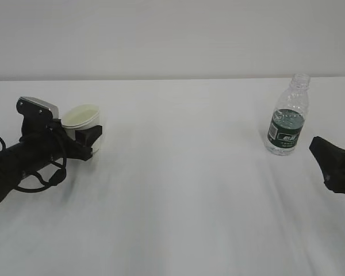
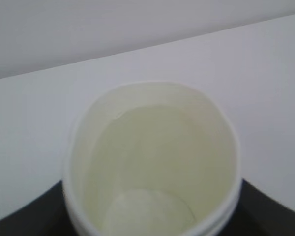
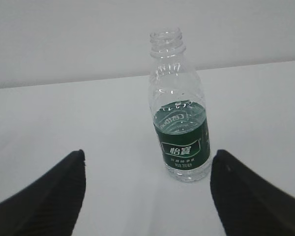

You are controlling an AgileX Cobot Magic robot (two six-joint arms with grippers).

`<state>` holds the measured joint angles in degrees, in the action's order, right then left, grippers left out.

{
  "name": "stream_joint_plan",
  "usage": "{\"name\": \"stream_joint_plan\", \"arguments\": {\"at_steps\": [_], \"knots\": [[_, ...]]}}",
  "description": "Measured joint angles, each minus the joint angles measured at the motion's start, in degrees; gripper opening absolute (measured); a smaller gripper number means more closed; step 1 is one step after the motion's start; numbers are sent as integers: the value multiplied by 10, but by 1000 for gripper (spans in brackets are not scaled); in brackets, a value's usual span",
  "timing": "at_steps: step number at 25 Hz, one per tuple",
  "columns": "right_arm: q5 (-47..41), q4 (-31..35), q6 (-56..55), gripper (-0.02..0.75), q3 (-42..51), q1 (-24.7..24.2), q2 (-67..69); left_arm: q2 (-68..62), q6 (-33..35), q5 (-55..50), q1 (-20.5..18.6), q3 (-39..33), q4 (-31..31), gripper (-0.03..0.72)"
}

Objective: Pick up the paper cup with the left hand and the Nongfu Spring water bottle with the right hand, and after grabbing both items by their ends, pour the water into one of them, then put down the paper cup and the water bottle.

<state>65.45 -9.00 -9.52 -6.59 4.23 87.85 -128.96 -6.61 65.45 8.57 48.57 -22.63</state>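
Observation:
The white paper cup [image 1: 80, 117] leans toward my left gripper at the left of the table, its cream inside dry as far as I can see. My left gripper [image 1: 84, 133] is shut on its lower body; in the left wrist view the cup [image 2: 152, 157] fills the frame and black fingers [image 2: 19, 219] press against both sides. The C'estbon water bottle [image 1: 287, 118] stands upright and uncapped at the right, with a water line [image 3: 177, 105] near the top of its green label. My right gripper [image 1: 334, 150] is open, short of the bottle [image 3: 179, 118], which stands just ahead and right of centre.
A white cloth covers the table [image 1: 184, 190], and a plain white wall rises behind its far edge. A wide stretch of cloth lies between the cup and the bottle.

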Motion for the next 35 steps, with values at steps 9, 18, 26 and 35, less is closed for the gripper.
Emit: {"name": "stream_joint_plan", "arguments": {"at_steps": [9, 18, 26, 35], "knots": [[0, 0, 0, 594, 0, 0, 0, 0, 1, -4, 0, 0, 0, 526], [0, 0, -1, 593, 0, 0, 0, 0, 1, -2, 0, 0, 0, 623], [0, 0, -2, 593, 0, 0, 0, 0, 1, -1, 0, -3, 0, 645], [0, -2, -2, 593, 0, 0, 0, 19, 1, 0, 0, -33, 6, 646]]}}
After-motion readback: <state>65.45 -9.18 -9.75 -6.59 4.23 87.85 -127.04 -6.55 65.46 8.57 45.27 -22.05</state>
